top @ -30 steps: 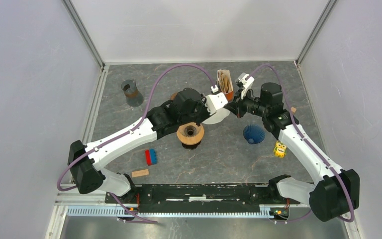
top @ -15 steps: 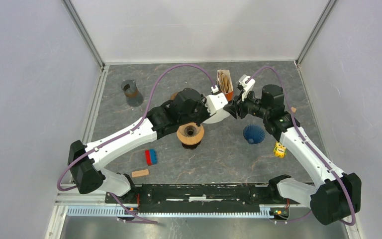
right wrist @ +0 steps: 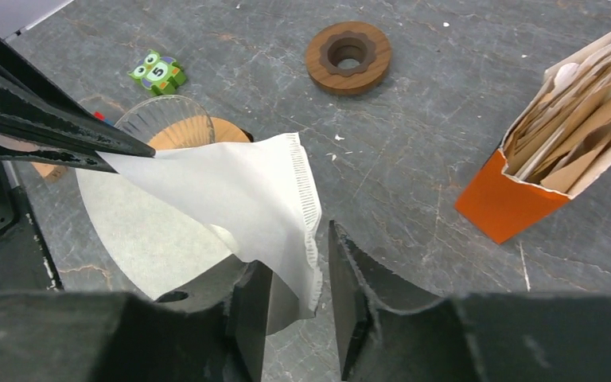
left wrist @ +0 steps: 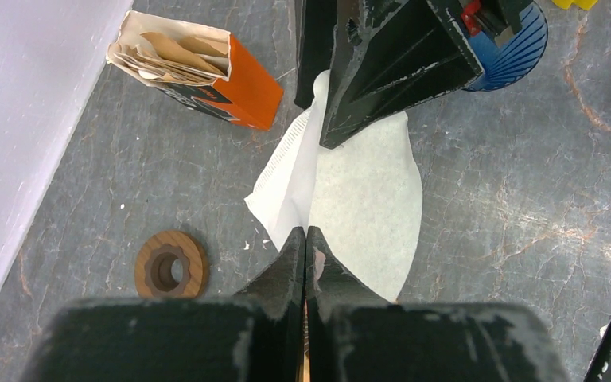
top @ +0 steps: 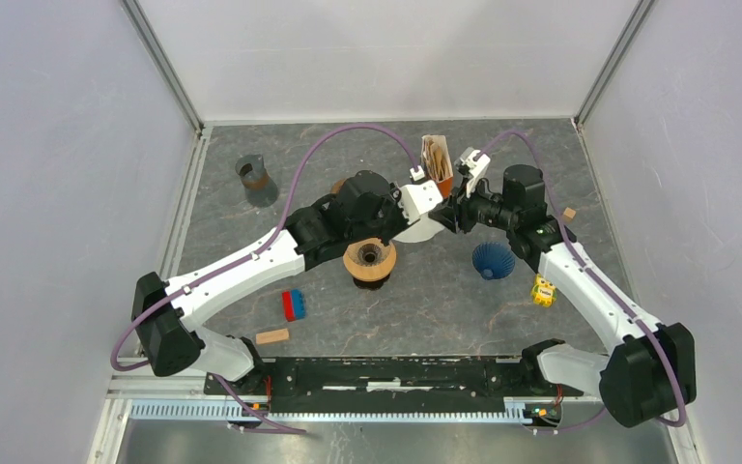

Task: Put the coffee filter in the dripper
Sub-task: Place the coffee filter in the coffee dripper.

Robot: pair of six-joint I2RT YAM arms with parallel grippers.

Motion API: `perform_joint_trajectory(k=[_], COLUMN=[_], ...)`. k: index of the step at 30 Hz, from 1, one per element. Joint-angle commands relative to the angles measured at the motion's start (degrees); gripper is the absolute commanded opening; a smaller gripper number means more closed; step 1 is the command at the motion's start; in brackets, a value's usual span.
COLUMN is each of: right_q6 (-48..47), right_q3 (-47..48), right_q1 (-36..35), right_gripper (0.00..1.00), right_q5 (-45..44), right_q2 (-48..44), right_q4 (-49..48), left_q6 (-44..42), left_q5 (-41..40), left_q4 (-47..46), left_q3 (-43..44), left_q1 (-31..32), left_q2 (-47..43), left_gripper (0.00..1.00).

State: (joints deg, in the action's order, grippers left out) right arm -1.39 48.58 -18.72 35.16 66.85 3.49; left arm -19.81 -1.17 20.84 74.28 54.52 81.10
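- The dripper (top: 369, 259) stands just to the near side of the left claw (left wrist: 305, 239).
- The left claw is clamped on one edge of the white coffee filter (left wrist: 358, 191).
- The right claw (right wrist: 296, 253) stands apart, with the filter's crimped edge hanging between its fingers.
- An orange filter box (right wrist: 501, 203) stands just beyond both claws.

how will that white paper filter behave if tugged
Probably floppy: the coffee filter curls and droops beyond the left gripper pinching it. Likely light: one pinch holds it up. Its thin seam may tear if the right gripper pulls hard.
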Motion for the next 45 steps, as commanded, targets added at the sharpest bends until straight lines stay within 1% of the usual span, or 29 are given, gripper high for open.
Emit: perform_joint_trajectory(k=[1,3,5,8,11,17,18,21,22,24,25,26,27,28,29,32,41,43,45], right_q6=[2.4,3.4,3.3,3.2,2.9,1.9,0.4,-0.3,-0.3,-0.3,-0.4,-0.5,-0.6,-0.7,-0.7,-0.6,0.9,1.3,1.3], right_q3=[-0.3,-0.5,-0.6,-1.2,-1.8,-2.9,-3.1,-3.5,-3.5,-3.2,-3.0,-3.0,-2.9,-2.7,-2.7,-2.7,-2.2,-2.3,-2.5], right_q1=[0.0,0.0,0.0,0.0,0.1,0.1,0.1,0.1,0.1,0.1,0.1,0.1,0.1,0.0,0.1,0.0,0.0,0.0,0.0], right_gripper=[0.34,0.28,0.18,0.10,0.00,0.00,0.00,0.00,0.00,0.08,0.13,0.21,0.27,0.31,0.37,0.44,0.44,0.43,0.38], right_q5=[3.7,4.8,5.3,5.6,4.5,2.5,2.5,2.7,3.0,3.8,3.9,4.0,4.0,4.0,4.0,4.4,7.1,8.0,8.6], right_q2=[0.4,0.6,0.7,0.2,-0.8,-2.5,-2.6,-3.0,-3.0,-2.9,-2.8,-2.8,-2.8,-2.5,-2.3,-1.4,0.9,1.3,1.5], right_q4=[-5.0,-5.9,-6.2,-6.7,-6.7,-6.1,-5.8,-5.7,-5.8,-5.9,-5.8,-5.8,-5.7,-5.5,-5.4,-5.4,-7.3,-8.2,-8.9], left_q6=[-0.8,-0.8,-0.9,-1.2,-1.6,-1.8,-1.7,-1.5,-1.5,-1.5,-1.4,-1.4,-1.5,-1.6,-1.8,-2.2,-2.7,-2.8,-2.8], left_q5=[0.9,0.9,0.9,0.9,0.7,-2.2,-2.9,-3.4,-3.0,-1.5,-0.7,0.2,0.8,0.9,2.7,3.8,5.5,5.7,5.6], left_q4=[-2.2,-2.3,-2.3,-2.5,-2.7,-3.9,-4.2,-4.6,-4.6,-4.2,-4.1,-3.8,-3.6,-3.5,-3.3,-3.4,-3.4,-3.3,-3.4], left_q3=[0.4,0.2,0.0,-0.5,-1.0,-1.4,-1.4,-1.3,-1.3,-0.9,-0.8,-0.7,-0.7,-0.7,-0.8,-1.4,-2.4,-2.4,-2.5], left_q1=[0.5,0.5,0.5,0.5,0.5,0.5,0.5,0.5,0.5,0.4,0.5,0.5,0.5,0.4,0.5,0.5,0.5,0.5,0.5], left_q2=[-0.3,-0.5,-0.7,-0.9,-1.2,-1.5,-1.6,-1.4,-1.4,-1.3,-1.3,-1.3,-1.3,-1.4,-1.5,-1.9,-2.5,-2.6,-2.7], left_gripper=[0.02,0.02,0.02,0.02,0.02,0.02,0.02,0.02,0.02,0.02,0.02,0.02,0.02,0.02,0.02,0.02,0.02,0.02,0.02])
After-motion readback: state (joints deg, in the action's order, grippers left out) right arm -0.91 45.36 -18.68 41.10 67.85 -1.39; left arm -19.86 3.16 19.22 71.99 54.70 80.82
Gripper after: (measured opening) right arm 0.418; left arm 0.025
